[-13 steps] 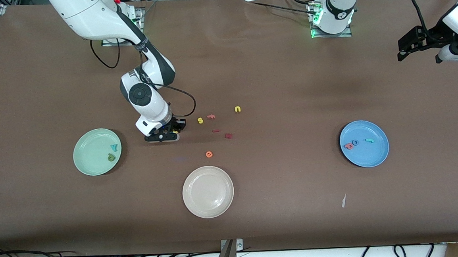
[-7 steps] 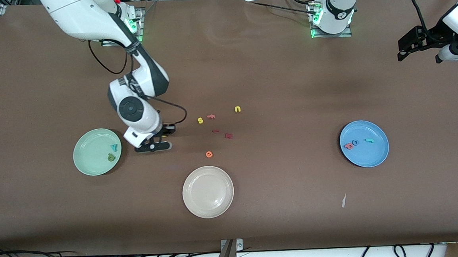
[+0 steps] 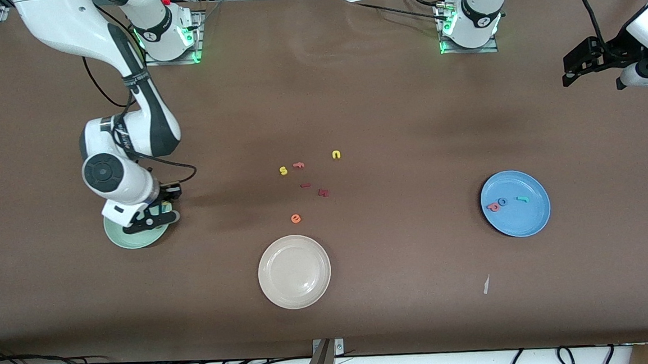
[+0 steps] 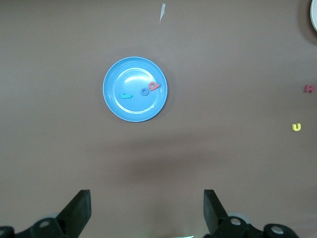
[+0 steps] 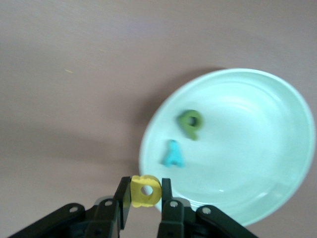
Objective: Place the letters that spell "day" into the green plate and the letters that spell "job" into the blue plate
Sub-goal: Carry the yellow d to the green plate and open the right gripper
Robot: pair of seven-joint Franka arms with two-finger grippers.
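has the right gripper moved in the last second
Yes. The right gripper, shut on the yellow a, has travelled from beside the loose letters to over the green plate.

White arms with dark grey joint bands, black grippers, black cables looping off wrists, green lights at bases.

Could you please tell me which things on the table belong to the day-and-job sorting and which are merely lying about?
Belonging: green plate with d and y; yellow a in right gripper; blue plate with j, o, b.
Lying about: cream plate, yellow s, yellow u, orange e, dark red letters.
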